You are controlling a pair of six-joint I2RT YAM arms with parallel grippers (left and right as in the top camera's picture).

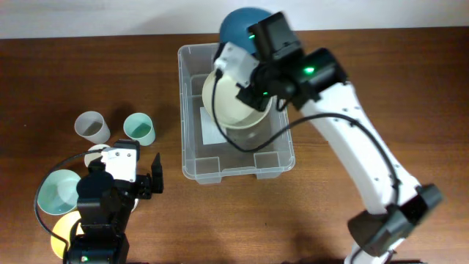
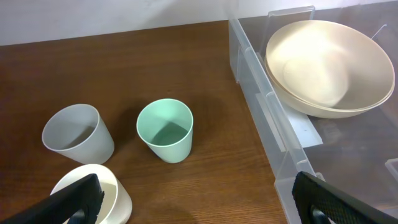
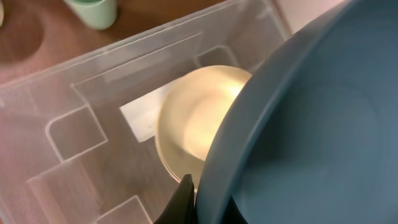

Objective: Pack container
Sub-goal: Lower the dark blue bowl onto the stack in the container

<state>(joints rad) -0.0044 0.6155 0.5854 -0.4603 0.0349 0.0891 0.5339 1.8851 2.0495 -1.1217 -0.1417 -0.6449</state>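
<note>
Currently the right gripper (image 3: 198, 199) pinches the rim of a dark blue round plastic bowl (image 3: 311, 124), tilted over the large clear plastic rectangular container (image 1: 185, 110) at mid-table. Risks: the edge grip slips, or the bowl lands crooked on the cream round bowl (image 1: 234, 103) inside. Left gripper (image 2: 202, 208) is spread and holds nothing.

Container (image 1: 185, 103) clear smooth plastic; table (image 1: 242, 220) wood grain; cream bowl (image 1: 234, 106) matt.

Cream bowl (image 1: 223, 106), blue bowl (image 1: 238, 26) above, block container (image 1: 183, 110) far half; near half open; green cup (image 1: 139, 127) outside left.
</note>
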